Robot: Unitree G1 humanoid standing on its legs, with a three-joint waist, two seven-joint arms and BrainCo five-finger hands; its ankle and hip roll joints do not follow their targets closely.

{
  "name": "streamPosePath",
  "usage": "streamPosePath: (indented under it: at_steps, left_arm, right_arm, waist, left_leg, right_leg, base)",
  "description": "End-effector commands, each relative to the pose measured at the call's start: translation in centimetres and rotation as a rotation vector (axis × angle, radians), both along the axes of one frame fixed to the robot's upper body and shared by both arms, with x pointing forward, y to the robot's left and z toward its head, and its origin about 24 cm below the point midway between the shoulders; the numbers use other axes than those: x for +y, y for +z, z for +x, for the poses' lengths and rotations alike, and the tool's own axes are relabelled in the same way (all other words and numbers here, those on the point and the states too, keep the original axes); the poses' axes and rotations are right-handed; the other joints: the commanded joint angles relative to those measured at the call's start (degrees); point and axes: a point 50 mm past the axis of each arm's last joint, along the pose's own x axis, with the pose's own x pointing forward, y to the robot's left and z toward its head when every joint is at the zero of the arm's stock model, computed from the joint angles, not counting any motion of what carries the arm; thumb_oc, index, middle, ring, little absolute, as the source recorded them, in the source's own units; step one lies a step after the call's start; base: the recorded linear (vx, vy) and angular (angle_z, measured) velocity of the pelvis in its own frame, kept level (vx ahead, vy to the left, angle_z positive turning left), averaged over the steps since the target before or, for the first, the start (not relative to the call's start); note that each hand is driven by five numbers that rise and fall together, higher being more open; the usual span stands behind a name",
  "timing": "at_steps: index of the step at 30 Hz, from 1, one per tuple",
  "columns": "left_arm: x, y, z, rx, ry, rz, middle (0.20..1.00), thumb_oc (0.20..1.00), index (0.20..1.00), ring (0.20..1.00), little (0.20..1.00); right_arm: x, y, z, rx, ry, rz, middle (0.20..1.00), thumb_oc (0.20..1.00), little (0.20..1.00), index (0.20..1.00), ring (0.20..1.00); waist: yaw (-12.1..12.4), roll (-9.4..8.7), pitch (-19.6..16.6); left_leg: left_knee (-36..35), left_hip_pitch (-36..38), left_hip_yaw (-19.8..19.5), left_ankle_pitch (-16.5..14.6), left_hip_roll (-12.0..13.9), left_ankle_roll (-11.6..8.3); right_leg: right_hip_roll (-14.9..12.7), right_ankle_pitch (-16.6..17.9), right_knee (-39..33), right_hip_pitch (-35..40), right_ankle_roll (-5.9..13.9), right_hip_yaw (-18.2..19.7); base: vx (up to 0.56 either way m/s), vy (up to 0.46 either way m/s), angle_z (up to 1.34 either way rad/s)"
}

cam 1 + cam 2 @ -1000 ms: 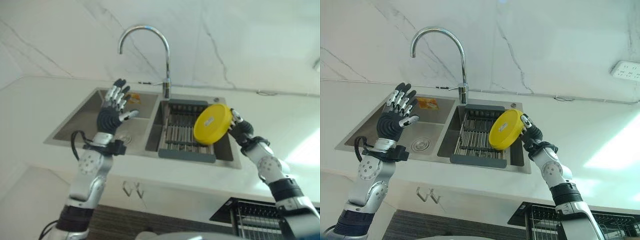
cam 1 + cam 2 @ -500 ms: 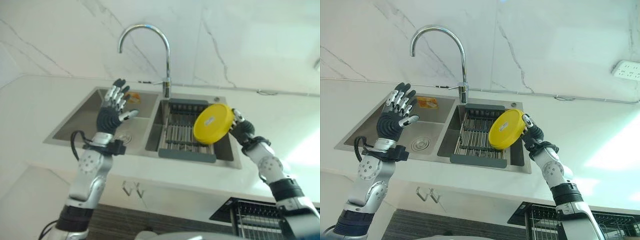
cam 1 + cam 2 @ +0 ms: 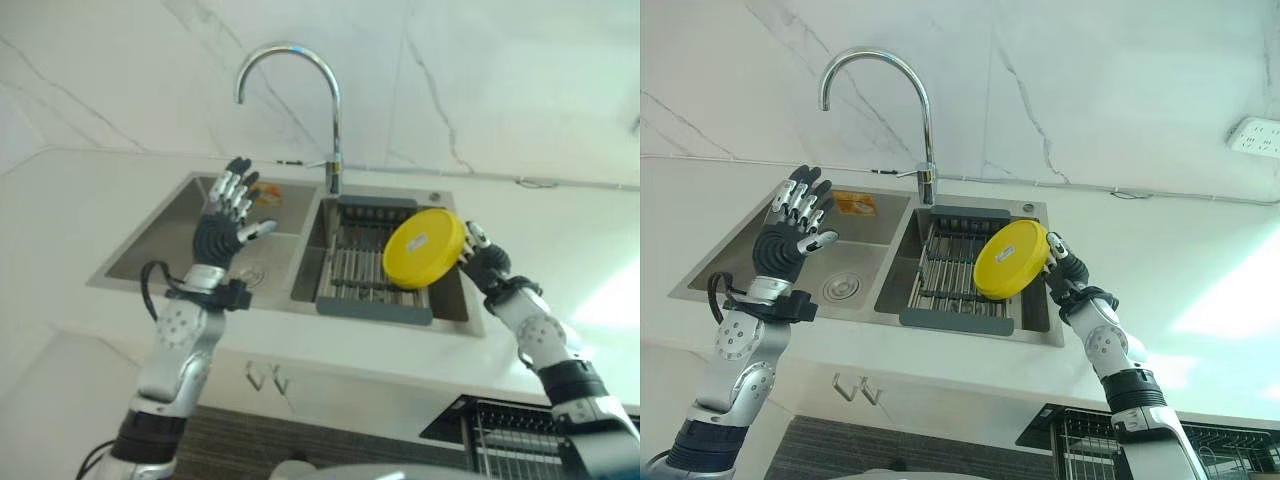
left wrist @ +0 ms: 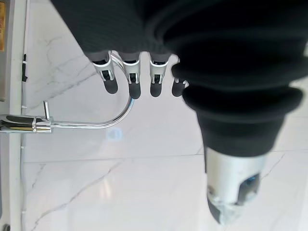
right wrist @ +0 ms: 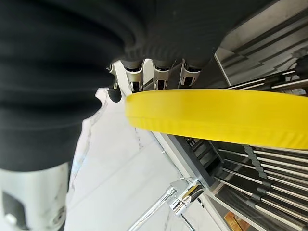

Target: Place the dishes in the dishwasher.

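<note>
Right eye view: right robot hand open at the rim of a yellow plate, resting tilted in the rack in the sink, plate just beside the fingers on the tap side. Left robot hand raised with fingers spread, empty, well apart from the plate. Judged early in the task: plate not yet lifted or carried down to the dishwasher rack showing below the right forearm, under the surface.

Bright, even daylight washes a white marble wall and countertop, with a strong glare patch at the right edge. The chrome faucet shows sharp highlights. Close dark hand covers in both wrist views look soft and blurred
</note>
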Motion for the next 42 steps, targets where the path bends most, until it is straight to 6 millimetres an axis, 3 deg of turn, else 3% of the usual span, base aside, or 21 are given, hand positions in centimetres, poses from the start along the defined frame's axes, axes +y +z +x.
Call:
streamPosePath:
  at_steps: [1, 17, 42]
  left_arm:
    - [0.2, 2.1, 0.1, -0.109, -0.022, 0.034, 1.0, 1.0, 1.0, 1.0, 1.0]
    - [0.1, 2.0, 0.0, -0.099, -0.041, 0.035, 1.0, 1.0, 1.0, 1.0, 1.0]
    - [-0.3, 2.3, 0.6, -0.094, -0.055, 0.055, 1.0, 1.0, 1.0, 1.0, 1.0]
  right_arm:
    - [0.1, 2.9, 1.4, -0.128, -0.028, 0.082, 1.0, 1.0, 1.0, 1.0, 1.0]
    - [1.0, 1.6, 1.4, -0.057, 0.025, 0.209, 1.0, 1.0, 1.0, 1.0, 1.0]
    - [1.4, 2.2, 3.0, -0.016, 0.075, 0.075, 1.0, 1.0, 1.0, 1.0, 1.0]
  waist:
    - [0.79, -2.42, 0.11]
    - [1.35, -2.5, 0.13]
    - [2.57, -2.9, 0.07]
  left_leg:
    - [0.39, 4.66, 4.96, -7.86, -0.41, 0.43]
    - [0.39, 4.81, 4.77, -7.89, -0.52, 0.46]
    - [0.39, 4.8, 4.07, -7.74, -0.71, 0.45]
  right_leg:
    - [-0.72, -2.95, 0.05, 1.06, -1.27, 2.18]
    - [-0.77, -2.95, 0.05, 1.33, -1.27, 1.99]
    - [-0.74, -2.91, 0.05, 1.61, -1.39, 1.62]
  base:
    - [0.0, 0.0, 0.0]
    - [0.0, 0.0, 0.0]
    - [0.0, 0.0, 0.0]
